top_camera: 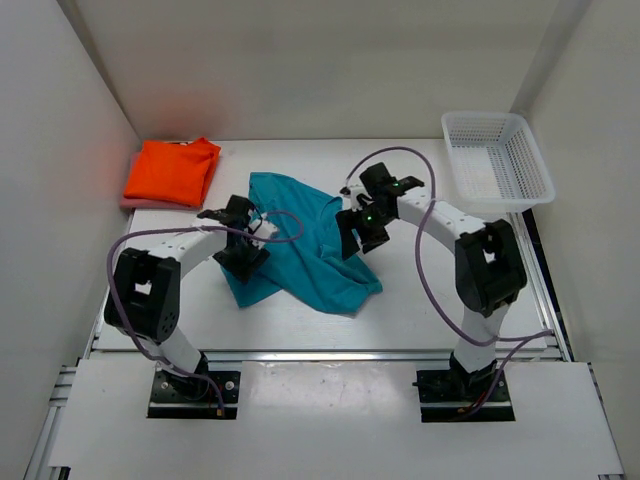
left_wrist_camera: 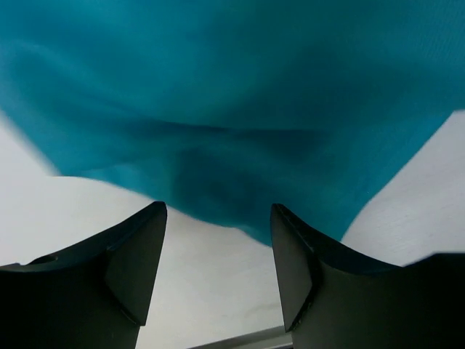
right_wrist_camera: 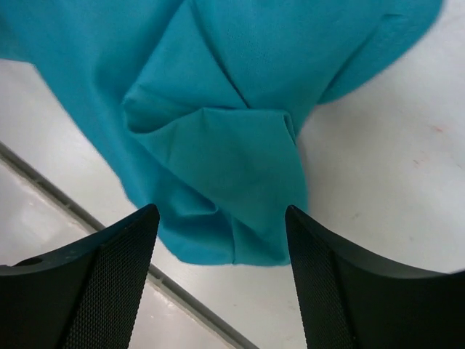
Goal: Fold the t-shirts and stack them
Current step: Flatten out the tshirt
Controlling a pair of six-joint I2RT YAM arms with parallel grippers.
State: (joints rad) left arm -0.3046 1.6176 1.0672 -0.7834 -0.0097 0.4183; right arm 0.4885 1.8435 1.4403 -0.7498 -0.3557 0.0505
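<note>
Teal-blue t-shirt (top_camera: 300, 245) in a rumpled, unfolded heap at the middle of the table (top_camera: 420, 300), between the two grippers. Left gripper (top_camera: 243, 255) over the shirt's left edge - fingers (left_wrist_camera: 131, 254) spread wide with nothing between them. Shows, in the left wrist view, only teal cloth bunched just past the tips and bare white surface below. Right gripper (top_camera: 355, 232) at the shirt's right edge, likewise gaping and holding nothing. Shows, in the right wrist view, a creased fold of the same cloth just beyond its fingers (right_wrist_camera: 116, 269). Contact with the cloth - not clear for either gripper. At the far left corner, bright orange t-shirt (top_camera: 172, 170) folded flat, resting on the dusty rose-pink t-shirt (top_camera: 130, 203), visible only as a thin edge beneath. At the far right corner, white lattice basket (top_camera: 455, 160), well apart from all three shirts.
</note>
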